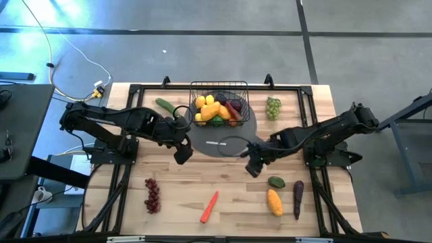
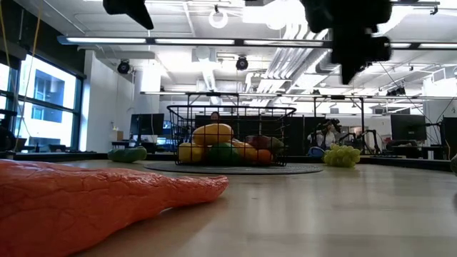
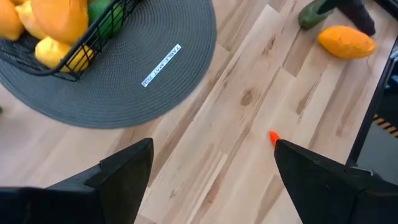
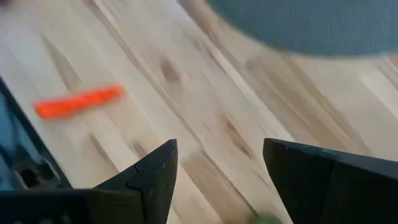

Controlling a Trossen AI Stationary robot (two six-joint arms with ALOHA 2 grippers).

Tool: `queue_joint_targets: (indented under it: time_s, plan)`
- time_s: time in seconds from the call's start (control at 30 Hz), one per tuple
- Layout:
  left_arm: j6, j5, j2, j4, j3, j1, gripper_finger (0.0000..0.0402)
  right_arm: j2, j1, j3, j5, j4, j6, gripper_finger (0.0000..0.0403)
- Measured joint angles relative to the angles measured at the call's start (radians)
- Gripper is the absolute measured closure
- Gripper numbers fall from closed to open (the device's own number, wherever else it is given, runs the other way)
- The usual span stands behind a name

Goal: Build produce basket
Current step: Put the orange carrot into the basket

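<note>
The black wire basket (image 1: pixel 217 101) stands on the round grey mat (image 1: pixel 226 138) at the table's far middle, with lemons, a mango and other produce (image 1: pixel 214 111) inside. Loose on the table lie a cucumber (image 1: pixel 164 105), green grapes (image 1: pixel 273 108), red grapes (image 1: pixel 152 194), a carrot (image 1: pixel 209 207), a mango (image 1: pixel 275 201), an eggplant (image 1: pixel 298 199) and a small green piece (image 1: pixel 276 181). My left gripper (image 1: pixel 182 154) hangs open above the mat's near-left edge. My right gripper (image 1: pixel 253 165) hangs open above bare wood near the mat's near-right edge. Neither holds anything.
Black frame rails (image 1: pixel 121 182) run along the table's left and right sides. Bare wood (image 1: pixel 229 182) lies between the mat and the carrot. In the low view the carrot (image 2: pixel 107 203) fills the near foreground in front of the basket (image 2: pixel 230 135).
</note>
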Motion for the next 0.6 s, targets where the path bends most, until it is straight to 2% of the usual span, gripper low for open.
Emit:
queue_joint_targets:
  time_s: [0.27, 0.43, 0.6]
  plan:
    - [-0.063, 0.007, 0.0, -0.003, 0.0, 0.0, 0.0076, 0.0, 0.089, 0.0, -0.007, -0.18, 0.002, 0.0183]
    - [-0.08, 0.009, 0.0, -0.003, 0.0, 0.0, 0.0076, 0.0, 0.124, 0.0, -0.017, -0.198, 0.001, 0.0183]
    - [-0.203, 0.01, 0.007, -0.001, 0.0, -0.031, 0.0076, 0.0, 0.138, 0.0, -0.016, -0.198, 0.003, 0.0182]
